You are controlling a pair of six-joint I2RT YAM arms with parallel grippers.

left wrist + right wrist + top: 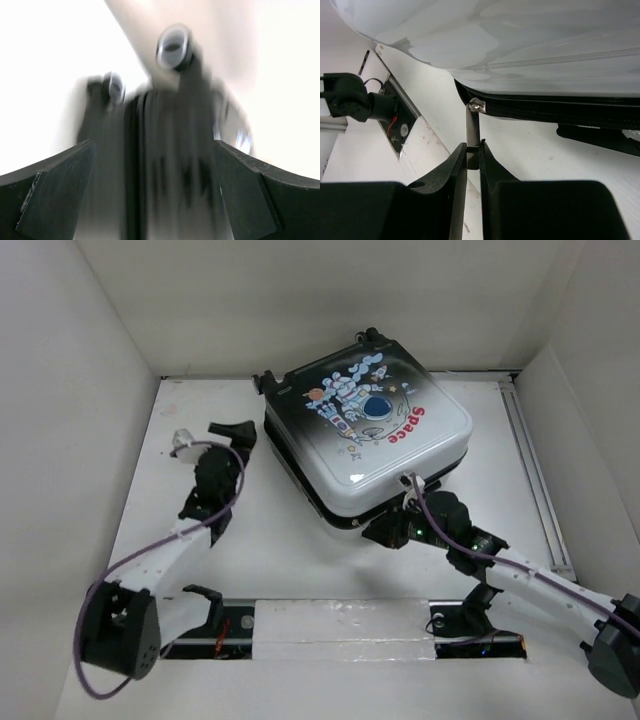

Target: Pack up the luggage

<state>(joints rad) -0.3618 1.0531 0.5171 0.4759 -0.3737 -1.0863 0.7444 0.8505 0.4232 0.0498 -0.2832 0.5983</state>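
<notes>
The right pincer (472,148) is clamped on the metal zipper pull (472,122) at the near edge of the luggage (370,430), which lies flat with its lid down on the far middle of the bench (290,560). The left pincer (154,146), fingers apart, holds nothing beside it. By the look of it, only the zipping is left.

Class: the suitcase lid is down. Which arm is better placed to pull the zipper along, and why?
Right. The right gripper is shut on the zipper pull at the near edge of the luggage. The left gripper stands open off its left side, holding nothing.
</notes>
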